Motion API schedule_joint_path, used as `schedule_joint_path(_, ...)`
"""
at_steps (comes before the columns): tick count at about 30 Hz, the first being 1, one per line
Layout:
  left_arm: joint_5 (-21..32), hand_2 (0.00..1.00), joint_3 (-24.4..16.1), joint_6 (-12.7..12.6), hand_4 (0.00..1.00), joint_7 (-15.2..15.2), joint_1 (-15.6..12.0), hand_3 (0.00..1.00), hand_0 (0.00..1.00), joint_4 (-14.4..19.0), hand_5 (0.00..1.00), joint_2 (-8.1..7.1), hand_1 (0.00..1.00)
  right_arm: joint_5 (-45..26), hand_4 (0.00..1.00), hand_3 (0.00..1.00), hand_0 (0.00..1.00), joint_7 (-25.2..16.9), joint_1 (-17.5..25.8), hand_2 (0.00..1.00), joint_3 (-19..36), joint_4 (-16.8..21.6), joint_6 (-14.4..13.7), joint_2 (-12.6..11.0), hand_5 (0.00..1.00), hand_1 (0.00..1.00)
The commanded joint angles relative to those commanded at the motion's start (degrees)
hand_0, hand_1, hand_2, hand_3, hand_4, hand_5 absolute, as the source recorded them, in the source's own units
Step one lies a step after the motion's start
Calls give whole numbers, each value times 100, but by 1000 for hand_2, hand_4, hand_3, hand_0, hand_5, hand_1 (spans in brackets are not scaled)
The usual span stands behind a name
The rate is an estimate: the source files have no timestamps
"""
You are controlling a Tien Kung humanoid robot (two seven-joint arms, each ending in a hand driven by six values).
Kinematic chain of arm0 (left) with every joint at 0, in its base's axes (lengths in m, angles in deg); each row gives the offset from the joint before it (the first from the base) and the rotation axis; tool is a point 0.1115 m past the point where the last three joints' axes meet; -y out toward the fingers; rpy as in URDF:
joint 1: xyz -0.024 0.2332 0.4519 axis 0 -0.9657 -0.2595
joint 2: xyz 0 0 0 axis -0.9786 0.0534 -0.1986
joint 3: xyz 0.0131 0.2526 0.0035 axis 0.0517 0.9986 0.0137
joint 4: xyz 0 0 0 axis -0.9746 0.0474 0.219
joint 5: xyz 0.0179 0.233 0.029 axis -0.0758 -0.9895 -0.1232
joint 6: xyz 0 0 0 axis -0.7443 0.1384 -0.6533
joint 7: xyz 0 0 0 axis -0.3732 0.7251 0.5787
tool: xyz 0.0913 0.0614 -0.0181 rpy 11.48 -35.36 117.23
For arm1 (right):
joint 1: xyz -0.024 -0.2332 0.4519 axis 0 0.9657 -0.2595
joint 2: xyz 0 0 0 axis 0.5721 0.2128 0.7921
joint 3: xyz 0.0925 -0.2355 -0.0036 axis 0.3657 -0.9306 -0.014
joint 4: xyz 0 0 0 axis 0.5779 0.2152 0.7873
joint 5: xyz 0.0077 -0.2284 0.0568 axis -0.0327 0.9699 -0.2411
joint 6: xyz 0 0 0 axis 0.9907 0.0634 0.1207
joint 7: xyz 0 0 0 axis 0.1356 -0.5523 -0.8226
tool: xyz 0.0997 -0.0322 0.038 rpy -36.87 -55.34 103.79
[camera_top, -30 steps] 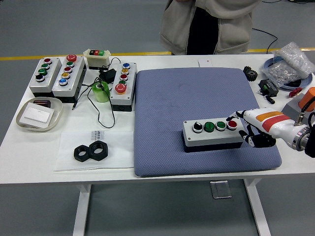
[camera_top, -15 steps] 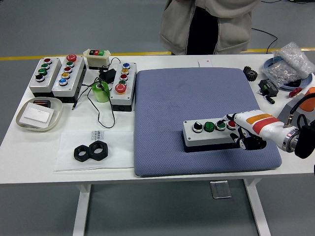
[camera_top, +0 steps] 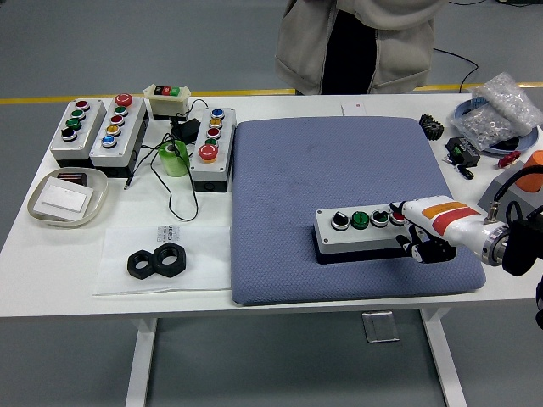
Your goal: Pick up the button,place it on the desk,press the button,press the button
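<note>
Right robot hand (camera_top: 422,231) | fingers curled, holding nothing, one fingertip on red button (camera_top: 397,217) | button box (camera_top: 363,232) rested on blue pad (camera_top: 339,161)

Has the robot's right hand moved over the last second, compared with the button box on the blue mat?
Yes. The right hand has come down and left onto the button box, now covering its red end button; the box itself stayed put on the blue mat.
</note>
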Motion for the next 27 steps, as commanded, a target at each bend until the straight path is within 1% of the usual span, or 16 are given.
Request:
schedule_joint_path(8,-21,877,-15,-1,642,4,-8,829,728,-1,998,0,825,6,465,789,287,13,18,208,-82,23,35,-8,2,79)
schedule_joint_path(14,-2,877,-3,2,642,-3,-4,828,727,-1,998,-2,825,19,463,791,286,-20,72,207,238,227,-108,-78,2,79)
schedule_joint_path(21,20,877,9,4,642,-10,-1,828,725,-5,998,-3,826,6,463,792,286,-11,197,208,601,452,-142,-191,2,79)
schedule_joint_path(23,21,877,9,7,642,-12,-2,828,725,-6,998,-3,826,1,463,792,286,12,285,208,729,510,-225,-230,2,79)
schedule_joint_path(24,21,876,9,7,642,-12,-2,829,727,-6,998,-2,825,5,434,865,321,18,311,279,767,525,-265,-239,2,142)
schedule_joint_path(27,27,876,15,11,642,-14,3,829,727,-7,998,-4,825,124,434,865,321,48,419,279,948,609,-428,-273,2,142)
